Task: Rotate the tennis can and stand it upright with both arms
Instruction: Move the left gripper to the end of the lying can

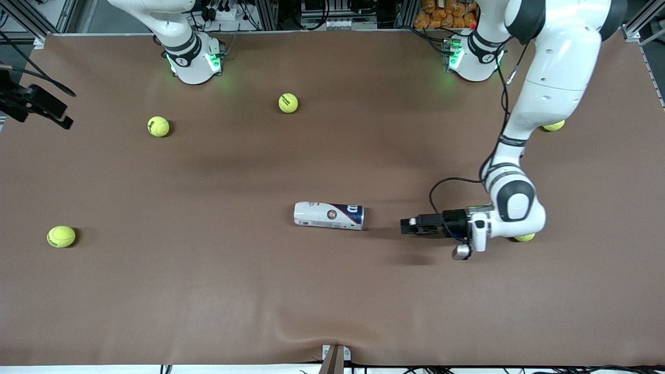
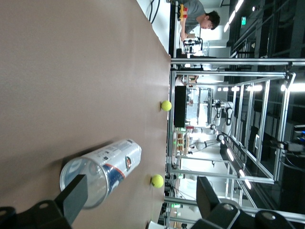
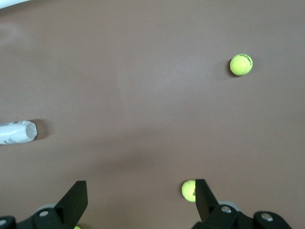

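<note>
The tennis can (image 1: 329, 215) lies on its side mid-table, white body toward the right arm's end, dark blue W band toward the left arm's end. My left gripper (image 1: 407, 226) is low and horizontal, pointing at the blue end with a gap between them. In the left wrist view the can (image 2: 102, 169) shows end-on just past my open left gripper (image 2: 143, 200). My right gripper (image 3: 138, 200) is open and empty high over the table near its base. The can's white end (image 3: 16, 132) shows off to one side there. The right gripper shows in the front view.
Tennis balls lie loose: two (image 1: 158, 126) (image 1: 288, 103) near the right arm's base, one (image 1: 61, 236) at the right arm's end, one (image 1: 553, 125) partly hidden by the left arm, one (image 1: 524, 237) under the left wrist. My right gripper (image 1: 34, 104) juts in at the right arm's end.
</note>
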